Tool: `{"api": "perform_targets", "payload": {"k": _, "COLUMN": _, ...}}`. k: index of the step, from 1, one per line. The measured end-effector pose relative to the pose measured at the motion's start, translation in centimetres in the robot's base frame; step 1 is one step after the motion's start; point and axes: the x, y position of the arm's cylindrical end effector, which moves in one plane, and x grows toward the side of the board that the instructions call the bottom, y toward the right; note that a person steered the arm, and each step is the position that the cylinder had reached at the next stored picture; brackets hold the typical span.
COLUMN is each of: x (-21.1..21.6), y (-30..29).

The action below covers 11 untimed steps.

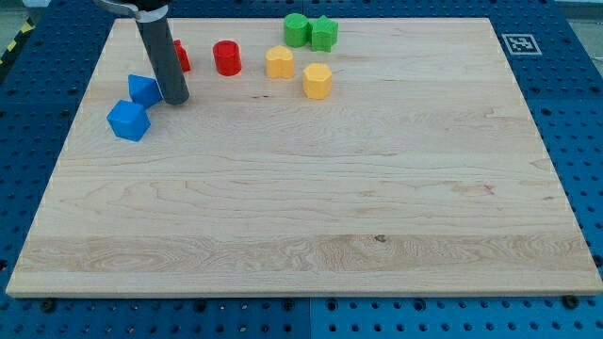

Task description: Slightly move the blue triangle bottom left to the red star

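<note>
My tip [175,98] touches the board at the upper left, right beside the right edge of a blue triangle block [143,89]. A blue cube [128,121] lies just below and left of that triangle. The red star [180,56] sits above my tip and is mostly hidden behind the rod. The blue triangle lies below and left of the red star.
A red cylinder [226,57] stands right of the star. Two yellow blocks [279,62] [317,81] lie further right. A green cylinder [296,29] and a green star [323,33] sit at the top edge. The wooden board [311,207] rests on a blue pegboard.
</note>
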Motion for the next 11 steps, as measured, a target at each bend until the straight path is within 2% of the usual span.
{"api": "perform_targets", "payload": {"k": 2, "x": -0.6, "y": -0.2}}
{"api": "perform_targets", "payload": {"k": 4, "x": -0.6, "y": -2.9}}
{"api": "perform_targets", "payload": {"k": 7, "x": -0.6, "y": -1.6}}
{"api": "perform_targets", "payload": {"k": 8, "x": -1.8, "y": -1.7}}
{"api": "perform_targets", "payload": {"k": 11, "x": -4.3, "y": -6.6}}
